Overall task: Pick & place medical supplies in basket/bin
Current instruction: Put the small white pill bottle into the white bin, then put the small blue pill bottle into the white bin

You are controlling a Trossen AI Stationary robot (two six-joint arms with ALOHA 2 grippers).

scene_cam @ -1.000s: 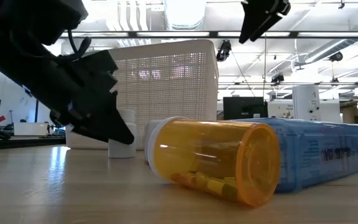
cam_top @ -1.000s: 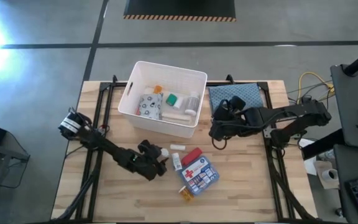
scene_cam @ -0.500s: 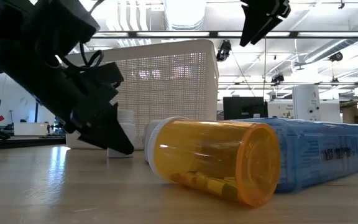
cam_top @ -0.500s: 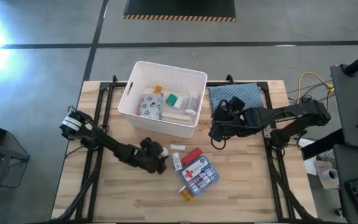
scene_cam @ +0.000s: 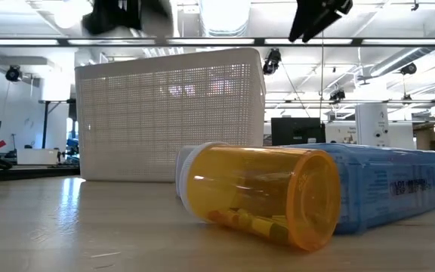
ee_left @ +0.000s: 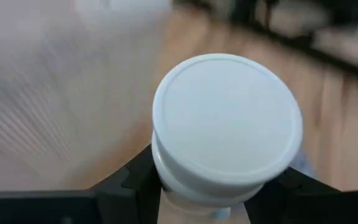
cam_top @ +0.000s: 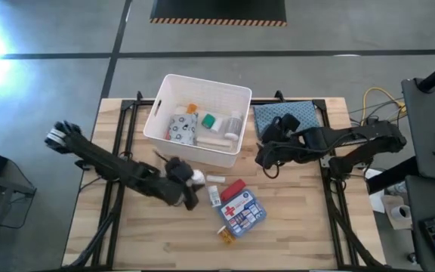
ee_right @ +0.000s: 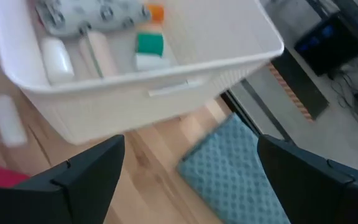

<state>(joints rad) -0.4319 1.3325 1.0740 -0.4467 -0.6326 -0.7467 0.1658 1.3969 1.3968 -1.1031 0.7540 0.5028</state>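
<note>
My left gripper [cam_top: 189,183] is shut on a white pill bottle [cam_top: 196,177], just in front of the white basket [cam_top: 202,81]; the bottle's round cap [ee_left: 227,118] fills the left wrist view. In the low view the gripper is only a dark shape [scene_cam: 127,15] at the top. The basket holds several supplies, among them a green cube [ee_right: 149,43]. An orange vial [scene_cam: 259,193] lies on its side beside the first-aid pouch [cam_top: 242,211]. A red tube [cam_top: 233,188] and a white pack [cam_top: 216,179] lie nearby. My right gripper [cam_top: 266,156] hangs open right of the basket. My left gripper pinches the white bottle just below its cap [ee_left: 166,186], one finger [ee_left: 129,180] on each side. The fingers slant down from the table's left. The cap faces up toward the wrist. The bottle is lifted clear of the table.
A blue-grey patterned cloth [cam_top: 289,117] lies right of the basket, partly under my right arm. Another small white bottle [cam_top: 214,196] lies by the pouch. Bare wood stretches along the near edge and the left side of the table.
My left gripper has shut on the white pill bottle, which stood on the table in front of the basket, and has gone up with it and a little toward the basket. The bottle is now lifted clear.
</note>
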